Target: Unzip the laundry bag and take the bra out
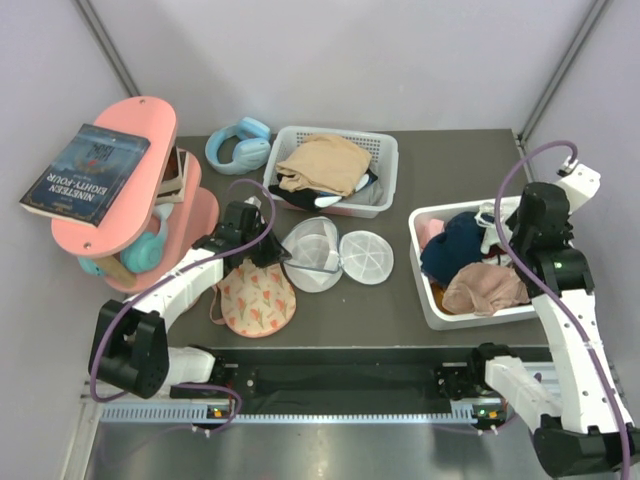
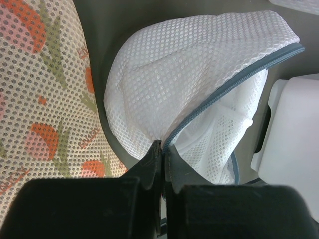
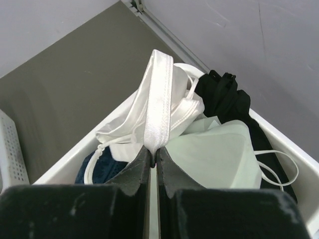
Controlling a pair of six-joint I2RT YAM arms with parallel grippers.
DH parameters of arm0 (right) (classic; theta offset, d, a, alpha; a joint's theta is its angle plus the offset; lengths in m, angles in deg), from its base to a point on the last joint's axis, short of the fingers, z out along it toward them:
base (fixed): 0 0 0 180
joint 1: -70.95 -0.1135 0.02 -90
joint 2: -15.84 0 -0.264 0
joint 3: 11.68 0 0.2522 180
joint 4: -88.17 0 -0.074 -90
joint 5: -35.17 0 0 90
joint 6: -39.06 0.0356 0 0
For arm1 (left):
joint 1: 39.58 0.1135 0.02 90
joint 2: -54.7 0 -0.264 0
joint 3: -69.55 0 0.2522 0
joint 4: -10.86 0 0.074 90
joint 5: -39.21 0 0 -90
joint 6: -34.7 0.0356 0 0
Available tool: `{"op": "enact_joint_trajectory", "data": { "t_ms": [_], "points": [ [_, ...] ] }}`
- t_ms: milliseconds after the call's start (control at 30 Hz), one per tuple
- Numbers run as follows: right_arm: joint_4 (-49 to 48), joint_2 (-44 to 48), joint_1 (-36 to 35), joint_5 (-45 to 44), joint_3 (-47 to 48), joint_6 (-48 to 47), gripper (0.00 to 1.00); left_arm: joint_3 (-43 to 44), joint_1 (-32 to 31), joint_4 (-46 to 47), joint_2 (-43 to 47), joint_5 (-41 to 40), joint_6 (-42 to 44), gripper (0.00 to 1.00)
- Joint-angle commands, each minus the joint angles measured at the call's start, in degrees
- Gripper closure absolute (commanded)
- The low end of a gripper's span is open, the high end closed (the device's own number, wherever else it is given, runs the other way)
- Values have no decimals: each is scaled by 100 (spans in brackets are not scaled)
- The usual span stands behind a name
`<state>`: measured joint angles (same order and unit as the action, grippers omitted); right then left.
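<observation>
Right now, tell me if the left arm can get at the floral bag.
Likely yes, once freed: its fingers are shut on the rim of the laundry bag, but the floral bag lies uncovered right beside them.

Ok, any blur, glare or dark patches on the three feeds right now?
Top external: evenly lit, sharp, soft shadows only. Left wrist: laundry bag mesh crisp, left gripper pinching its zip edge dark and blurred. Right wrist: white strap bright but detailed, right gripper underexposed and soft; no glare anywhere.

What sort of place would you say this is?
Probably a robot lab cell staged for laundry handling: plain grey partition walls, white slatted baskets of clothing, and a mesh laundry bag on the table.
</observation>
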<state>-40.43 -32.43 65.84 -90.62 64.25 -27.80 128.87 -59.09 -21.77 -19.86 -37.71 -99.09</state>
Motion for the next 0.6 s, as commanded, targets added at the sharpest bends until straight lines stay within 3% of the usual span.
{"op": "enact_joint_trajectory", "data": {
  "t_ms": [0, 267, 567],
  "points": [
    [-591, -86, 281, 212, -178, 42, 100, 85, -9, 244, 118, 63, 29, 100],
    [-1040, -428, 1142, 933, -425, 16, 100, 120, -9, 235, 179, 72, 28, 100],
    [-857, -578, 1328, 1505, -110, 86, 100, 102, -9, 147, 328, -25, 46, 100]
  ]
}}
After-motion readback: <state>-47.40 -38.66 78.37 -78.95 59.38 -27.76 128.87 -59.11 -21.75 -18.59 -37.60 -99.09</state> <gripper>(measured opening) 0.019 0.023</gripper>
